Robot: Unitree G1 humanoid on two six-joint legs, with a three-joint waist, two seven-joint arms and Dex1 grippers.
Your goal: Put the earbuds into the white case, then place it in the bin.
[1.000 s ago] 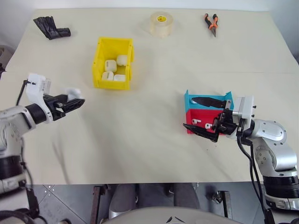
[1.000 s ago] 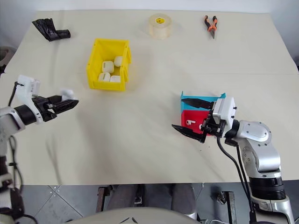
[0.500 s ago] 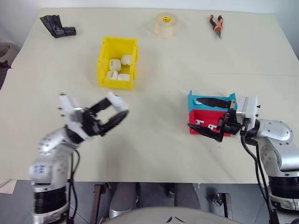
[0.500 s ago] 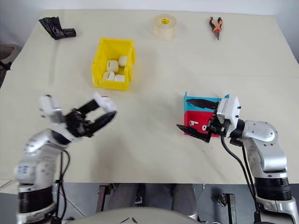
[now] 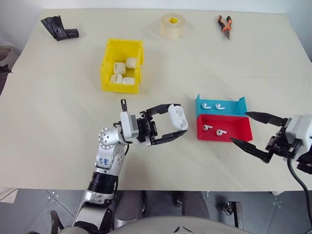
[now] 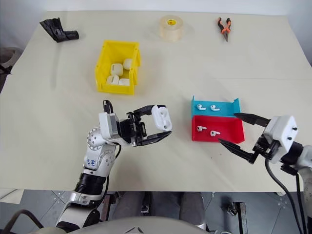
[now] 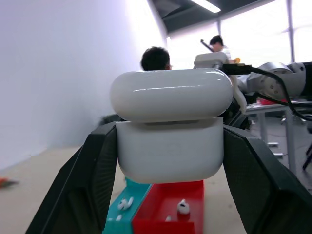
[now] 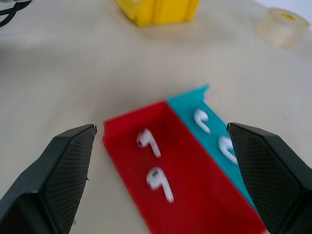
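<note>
The left gripper (image 5: 176,122) clamps the small glossy white rounded case (image 5: 178,117) above the cream table (image 5: 58,122), lid ajar. The right gripper (image 5: 252,130) hangs spread and empty just beside the low red tray (image 5: 239,132), which holds two tiny white earbuds (image 5: 214,130); two more lie in the adjoining blue tray (image 5: 234,108). Farther off, the bright yellow plastic bin (image 5: 110,66) holds several white cases.

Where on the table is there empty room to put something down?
Bare table lies left of the yellow bin, and between the bin and the blue tray. It is crowded near the red tray, where both grippers hang.
</note>
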